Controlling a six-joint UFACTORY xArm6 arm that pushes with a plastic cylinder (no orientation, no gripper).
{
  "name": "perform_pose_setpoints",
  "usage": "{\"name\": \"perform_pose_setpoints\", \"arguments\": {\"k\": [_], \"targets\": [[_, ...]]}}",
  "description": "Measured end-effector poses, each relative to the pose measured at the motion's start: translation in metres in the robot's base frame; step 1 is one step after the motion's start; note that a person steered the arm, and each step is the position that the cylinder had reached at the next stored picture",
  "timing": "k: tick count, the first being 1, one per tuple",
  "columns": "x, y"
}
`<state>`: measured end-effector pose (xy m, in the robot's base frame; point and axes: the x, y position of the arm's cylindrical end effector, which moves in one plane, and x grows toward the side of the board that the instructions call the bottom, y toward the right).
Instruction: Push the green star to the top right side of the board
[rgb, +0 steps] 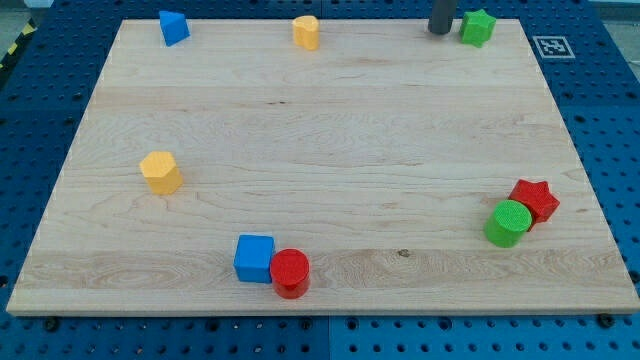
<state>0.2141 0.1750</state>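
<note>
The green star lies at the view's top right, close to the top edge of the wooden board. My tip comes down from the top of the view and stands just left of the star, with a thin gap or a light touch between them; I cannot tell which.
A blue triangular block and a yellow block lie along the top edge. A yellow hexagonal block lies at the left. A blue cube touches a red cylinder at the bottom. A green cylinder touches a red star at the right.
</note>
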Motion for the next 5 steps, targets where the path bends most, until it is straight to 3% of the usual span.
{"name": "perform_pose_setpoints", "arguments": {"k": [5], "targets": [[0.003, 0.032]]}}
